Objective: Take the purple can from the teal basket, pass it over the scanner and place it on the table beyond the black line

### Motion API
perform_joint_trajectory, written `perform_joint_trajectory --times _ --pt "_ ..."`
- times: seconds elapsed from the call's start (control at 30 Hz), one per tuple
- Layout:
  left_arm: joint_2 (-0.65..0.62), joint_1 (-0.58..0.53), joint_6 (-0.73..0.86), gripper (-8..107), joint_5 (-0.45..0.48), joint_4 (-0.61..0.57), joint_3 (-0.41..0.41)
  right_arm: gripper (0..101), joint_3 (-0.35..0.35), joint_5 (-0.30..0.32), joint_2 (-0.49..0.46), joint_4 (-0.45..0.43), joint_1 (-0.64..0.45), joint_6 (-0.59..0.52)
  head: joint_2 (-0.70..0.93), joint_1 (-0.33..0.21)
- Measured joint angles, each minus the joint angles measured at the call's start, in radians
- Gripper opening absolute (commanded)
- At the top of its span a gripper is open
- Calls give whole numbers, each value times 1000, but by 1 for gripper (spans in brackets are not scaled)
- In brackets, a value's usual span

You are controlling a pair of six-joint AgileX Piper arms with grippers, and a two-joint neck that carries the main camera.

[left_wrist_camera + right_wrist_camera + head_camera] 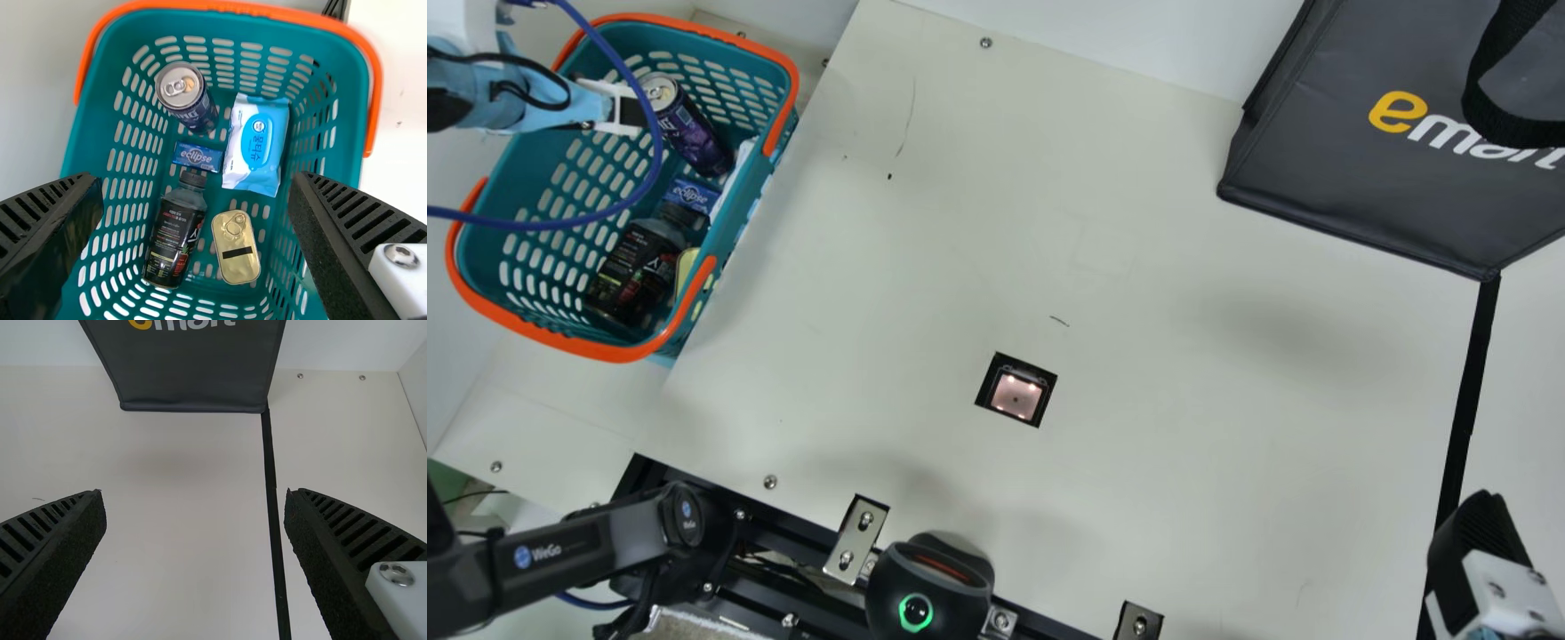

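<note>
Left wrist view: purple cylindrical metal can (189,100) probably stiff, slick, heavy if full, best gripped mid-body; left gripper (197,180) and right gripper (195,497) spread, empty.

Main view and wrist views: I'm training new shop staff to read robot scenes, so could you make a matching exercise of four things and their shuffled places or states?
1. Purple metal drinks can
2. Square lit scanner window
3. Dark gray bag
4. Right black-ribbed gripper

A. Set into the cream table
B. Marked with yellow and white lettering
C. Inside the teal plastic basket
D. Open, near the black line

Right pairs: 1-C, 2-A, 3-B, 4-D
</note>
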Motion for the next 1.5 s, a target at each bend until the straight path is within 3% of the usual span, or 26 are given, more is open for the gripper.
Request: perform_joint_trajectory --times 0.77,1.5 --pt "196 8 50 90 -109 -28 50 95 0 -1 0 0 0 0 0 0" --pt "370 8 83 90 -440 -265 80 95 0 0 0 0 0 0 0 0"
